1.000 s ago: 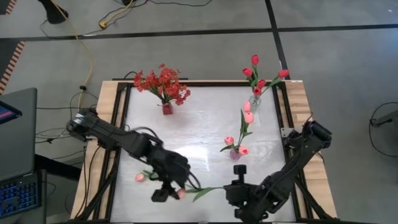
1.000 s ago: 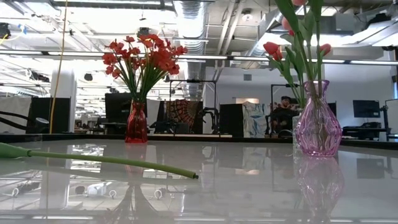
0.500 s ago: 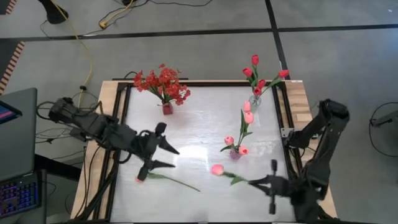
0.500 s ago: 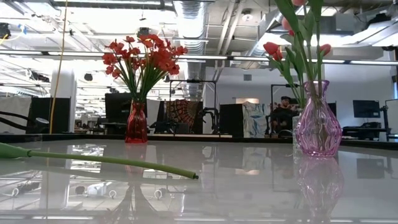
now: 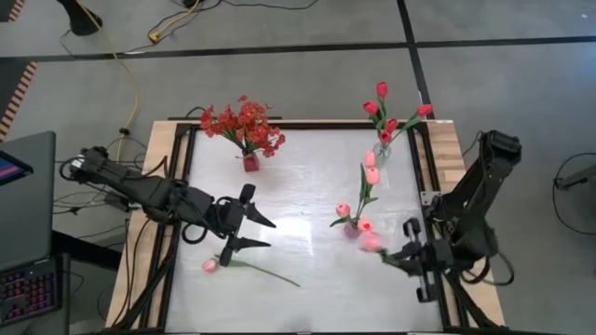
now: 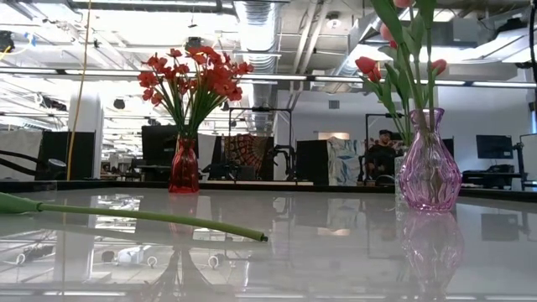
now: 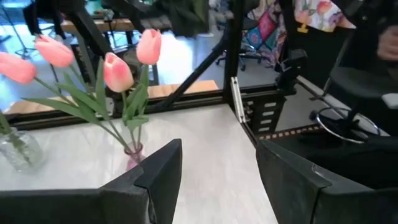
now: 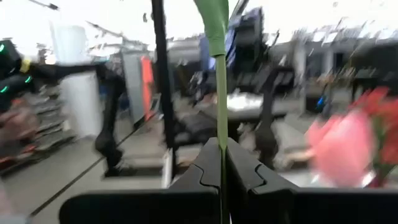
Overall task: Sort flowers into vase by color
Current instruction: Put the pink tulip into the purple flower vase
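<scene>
The right gripper [image 5: 402, 258] sits near the table's right edge, toward the front corner, with its 2 dark fingers [image 8: 205, 171] pressed together on the thin green stem of a pink tulip [image 5: 371, 242]. In the right wrist view the stem [image 8: 220, 112] rises straight out from between the finger pads and widens into a flat leaf at its far end. From above, the bloom shows as a soft pink blur just beside the gripper, close to the pink glass vase [image 5: 353, 230].

The left gripper [image 5: 253, 233] hovers over the left half of the table [image 5: 298, 186], its 2 fingers spread wide apart and holding nothing; the left wrist view shows bare white tabletop between them. Just in front of it, toward the front edge, a second pink tulip [image 5: 210, 265] lies flat on the glossy surface, its long stem [image 5: 265, 272] running out toward the table's middle. The low view shows that stem [image 6: 151, 216] as a slim green rod lying on the reflective top.

The pink vase [image 6: 429, 168] is ribbed, bulbous and translucent, and holds 4 pink tulips [image 7: 118, 71]. Toward the back right corner a clear glass vase [image 5: 381, 153] holds red tulips [image 5: 382, 89]. Near the back left corner a small red glass vase [image 6: 185, 166] carries a bushy spray of small red blossoms [image 5: 240, 124].
</scene>
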Available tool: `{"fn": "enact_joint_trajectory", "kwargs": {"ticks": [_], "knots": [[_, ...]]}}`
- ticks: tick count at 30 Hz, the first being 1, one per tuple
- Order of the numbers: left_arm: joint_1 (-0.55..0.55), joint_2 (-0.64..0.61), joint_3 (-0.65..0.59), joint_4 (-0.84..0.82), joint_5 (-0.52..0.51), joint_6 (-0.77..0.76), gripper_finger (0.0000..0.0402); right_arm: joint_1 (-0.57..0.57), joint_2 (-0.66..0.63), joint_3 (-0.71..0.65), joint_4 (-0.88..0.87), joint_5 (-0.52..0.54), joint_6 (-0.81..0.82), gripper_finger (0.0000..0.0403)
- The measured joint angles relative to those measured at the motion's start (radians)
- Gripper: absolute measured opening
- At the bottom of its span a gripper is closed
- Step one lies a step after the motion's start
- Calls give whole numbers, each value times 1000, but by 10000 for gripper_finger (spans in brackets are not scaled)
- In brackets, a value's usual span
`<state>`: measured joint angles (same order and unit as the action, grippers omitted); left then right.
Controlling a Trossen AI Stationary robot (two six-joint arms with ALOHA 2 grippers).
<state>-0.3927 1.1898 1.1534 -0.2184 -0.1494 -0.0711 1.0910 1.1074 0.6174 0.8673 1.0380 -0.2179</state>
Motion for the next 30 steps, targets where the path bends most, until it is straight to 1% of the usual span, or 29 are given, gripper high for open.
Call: {"fn": "enact_joint_trajectory", "kwargs": {"ticks": [2,4,7,10,12,15,17,20,25,27,30], "knots": [[2,1,0,-1,16,-1,193,-8,-28,0,52,22,-112,28],[2,1,0,0,20,0,193,-7,-62,-4,50,78,-174,28],[0,1,0,0,28,-1,193,-25,-109,-53,74,79,-207,28],[0,1,0,0,37,-1,193,-72,-164,-164,198,58,-212,28],[0,1,0,0,38,0,193,-118,-198,-264,350,10,-209,28],[0,1,0,0,35,-1,193,-204,-209,-395,591,-165,-189,28],[0,5,0,0,35,-8,193,-257,-196,-448,674,-229,-175,28],[0,7,0,-1,35,-20,193,-323,-175,-481,683,-255,-151,29],[0,35,0,38,39,-18,193,-411,-103,-481,679,-359,-88,29],[0,63,0,95,60,-16,193,-428,-78,-480,681,-370,-63,29],[0,108,0,192,104,9,193,-408,-67,-462,682,-369,-79,29]]}}
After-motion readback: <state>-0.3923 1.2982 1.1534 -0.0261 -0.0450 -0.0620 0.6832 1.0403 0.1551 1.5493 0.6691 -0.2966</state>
